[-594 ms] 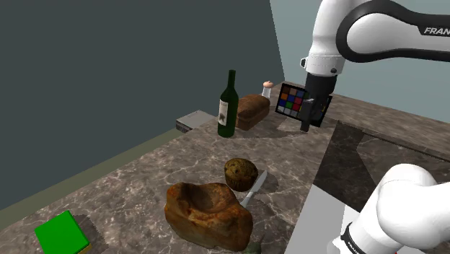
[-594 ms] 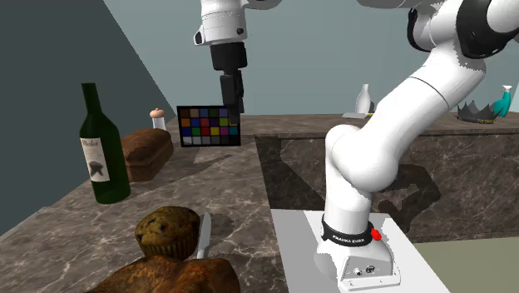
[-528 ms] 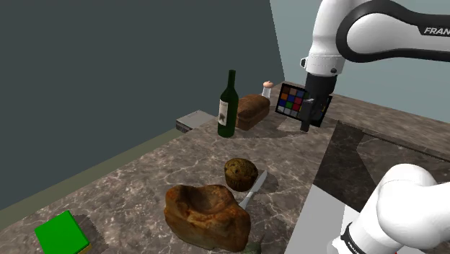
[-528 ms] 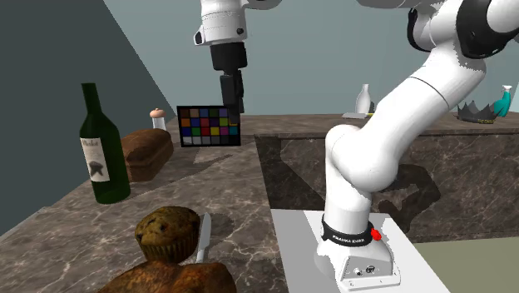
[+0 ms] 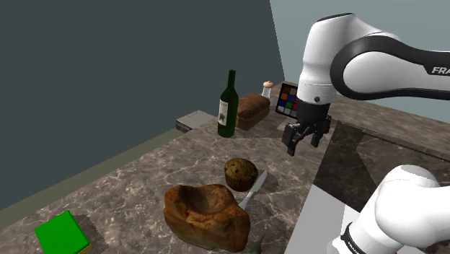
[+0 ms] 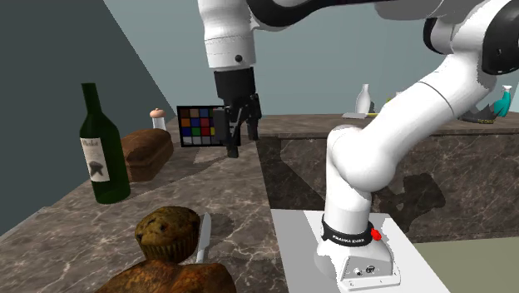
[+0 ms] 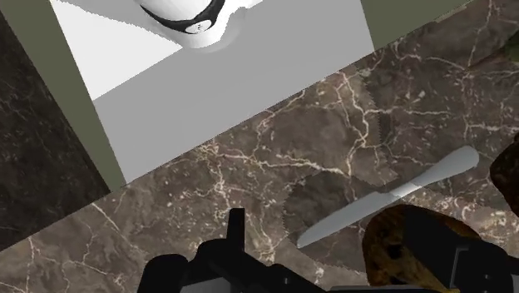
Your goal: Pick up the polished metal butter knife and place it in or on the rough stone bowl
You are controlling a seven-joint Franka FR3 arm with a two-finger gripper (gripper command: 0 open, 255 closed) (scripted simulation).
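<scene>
My pincer (image 5: 302, 143) hangs empty over the desk (image 5: 137, 189), fingers apart. The butter knife (image 5: 254, 190) lies flat just beside the muffin (image 5: 240, 174), one end by the stone bowl (image 5: 208, 213). I judge it thin, stiff, light and slippery, so I'd pinch across its width near the middle.

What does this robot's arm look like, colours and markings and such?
A chunky white arm of rounded segments with dark joints, white lettering on one link and a black band at its base. It ends in an all-black two-finger gripper.
</scene>
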